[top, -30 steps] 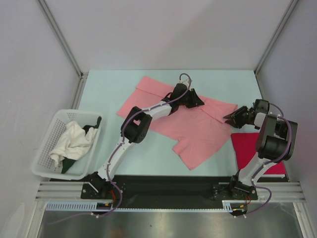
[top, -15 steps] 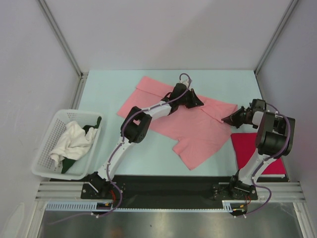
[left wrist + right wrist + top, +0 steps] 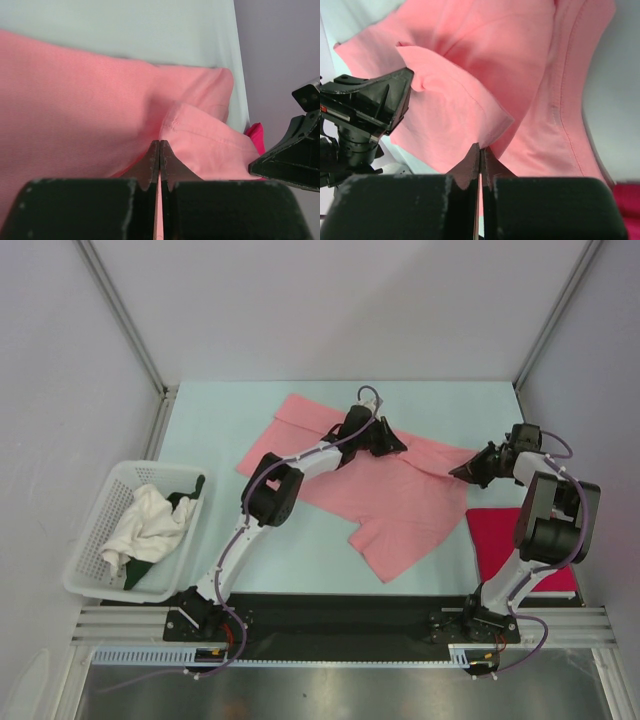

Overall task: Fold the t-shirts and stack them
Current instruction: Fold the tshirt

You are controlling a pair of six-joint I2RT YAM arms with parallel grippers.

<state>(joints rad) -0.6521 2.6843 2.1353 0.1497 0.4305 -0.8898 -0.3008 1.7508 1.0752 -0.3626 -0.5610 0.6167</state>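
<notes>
The salmon-pink t-shirt [image 3: 390,495] lies spread across the middle of the table. My left gripper [image 3: 393,445] is at its far edge, shut, with a fold of pink cloth [image 3: 200,135] pinched between the tips [image 3: 160,146]. At the shirt's right corner my right gripper [image 3: 462,471] is also shut, and it holds a pink corner flap [image 3: 455,115] at its tips [image 3: 481,150]. The deep magenta-red t-shirt [image 3: 515,540] lies folded flat at the right, under the right arm.
A white lattice basket [image 3: 95,540] with white and dark green cloth stands at the left table edge. Each wrist view shows the other gripper nearby: the right one [image 3: 292,162] and the left one [image 3: 367,102].
Both grippers have closed onto the pink shirt. The right gripper has shifted a little toward the back of the table, and the shirt's right corner now rises with it.
</notes>
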